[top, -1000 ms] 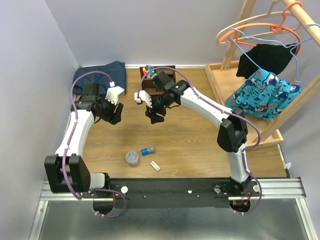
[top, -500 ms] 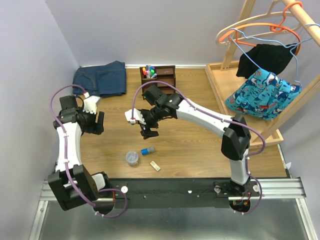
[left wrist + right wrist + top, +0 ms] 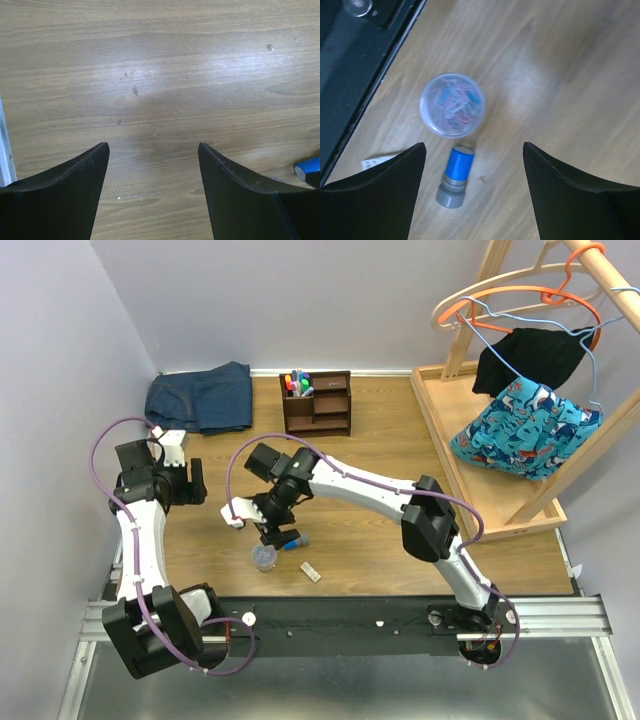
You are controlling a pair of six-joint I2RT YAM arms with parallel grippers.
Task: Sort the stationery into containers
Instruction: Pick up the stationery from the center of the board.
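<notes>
The dark brown organiser [image 3: 318, 403] stands at the back with coloured-cap markers [image 3: 297, 381] upright in its tall section. Near the front lie a clear round tub [image 3: 264, 558] [image 3: 451, 105] of paper clips, a blue-grey cylinder [image 3: 299, 540] [image 3: 456, 176] on its side, and a small beige block [image 3: 311, 571] [image 3: 377, 161]. My right gripper [image 3: 275, 533] [image 3: 473, 147] hovers open just above the cylinder, which lies between its fingers toward the left one, untouched. My left gripper [image 3: 192, 483] [image 3: 152, 146] is open over bare wood at the left, holding nothing.
Folded blue jeans [image 3: 200, 398] lie at the back left corner. A big light-wood tray [image 3: 447, 405] with a hanger rack and hanging clothes [image 3: 530, 390] fills the right side. The wall runs close along the left, and the black base rail [image 3: 330, 615] lines the near edge.
The right arm swung from the organiser down and left to above the tub and cylinder. The left arm drew back toward the left wall. Both grippers opened wider.
</notes>
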